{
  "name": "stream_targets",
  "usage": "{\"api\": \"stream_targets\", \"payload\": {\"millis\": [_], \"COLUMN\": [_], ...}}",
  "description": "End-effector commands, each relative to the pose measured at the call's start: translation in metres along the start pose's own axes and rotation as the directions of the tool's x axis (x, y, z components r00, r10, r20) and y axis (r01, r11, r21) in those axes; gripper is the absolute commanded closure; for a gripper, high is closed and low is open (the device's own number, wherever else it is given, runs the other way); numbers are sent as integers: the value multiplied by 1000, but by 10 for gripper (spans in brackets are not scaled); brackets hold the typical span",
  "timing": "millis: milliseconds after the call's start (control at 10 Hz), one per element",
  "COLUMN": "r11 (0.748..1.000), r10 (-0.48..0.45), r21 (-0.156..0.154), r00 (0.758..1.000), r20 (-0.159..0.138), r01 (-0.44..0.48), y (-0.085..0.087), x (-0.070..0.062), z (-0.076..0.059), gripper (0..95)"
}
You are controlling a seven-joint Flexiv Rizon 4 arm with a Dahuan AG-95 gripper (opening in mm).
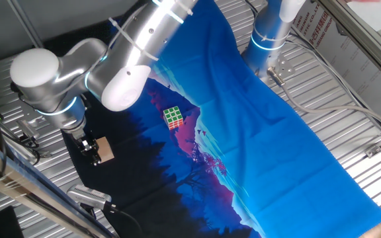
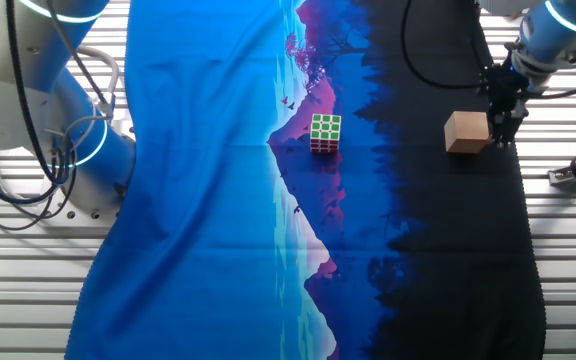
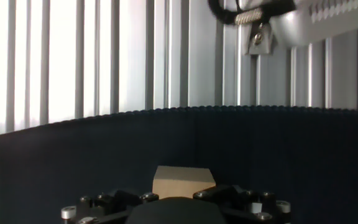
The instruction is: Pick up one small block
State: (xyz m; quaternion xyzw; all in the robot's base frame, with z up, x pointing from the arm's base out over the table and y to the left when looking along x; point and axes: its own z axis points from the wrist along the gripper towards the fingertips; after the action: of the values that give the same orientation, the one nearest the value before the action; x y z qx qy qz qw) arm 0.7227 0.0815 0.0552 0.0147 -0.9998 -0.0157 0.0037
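One small block (image 2: 466, 132) rests on the dark end of the cloth (image 2: 218, 200), below my gripper (image 2: 505, 118). I cannot tell whether the fingers grasp it. The puzzle cube (image 2: 325, 133) sits well apart.

The small block (image 1: 103, 150) is sitting on the cloth (image 1: 296, 145), near the cloth's edge, and the cloth is lying over the slatted table (image 1: 349, 86). The gripper (image 1: 88, 151) is at the block's nine o'clock in one fixed view and at its three o'clock in the other fixed view. The puzzle cube (image 1: 173, 117) is resting on the cloth well apart from the block, at about the block's two o'clock in one fixed view. In the hand view the block is lying at twelve o'clock from the gripper body, with the cloth edge and table slats beyond it.
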Motion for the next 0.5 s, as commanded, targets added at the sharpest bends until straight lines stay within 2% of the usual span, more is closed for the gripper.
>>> {"api": "stream_targets", "payload": {"millis": [100, 300, 400, 500], "r11": [1000, 1000, 1000, 1000], "r10": [3, 5, 10, 11], "r21": [2, 4, 4, 3], "r00": [1000, 1000, 1000, 1000], "r20": [1, 0, 3, 3], "r01": [-3, -5, -10, -11], "y": [1, 3, 4, 4], "x": [0, 4, 7, 7], "z": [10, 17, 19, 19], "gripper": [0, 0, 190, 190]}}
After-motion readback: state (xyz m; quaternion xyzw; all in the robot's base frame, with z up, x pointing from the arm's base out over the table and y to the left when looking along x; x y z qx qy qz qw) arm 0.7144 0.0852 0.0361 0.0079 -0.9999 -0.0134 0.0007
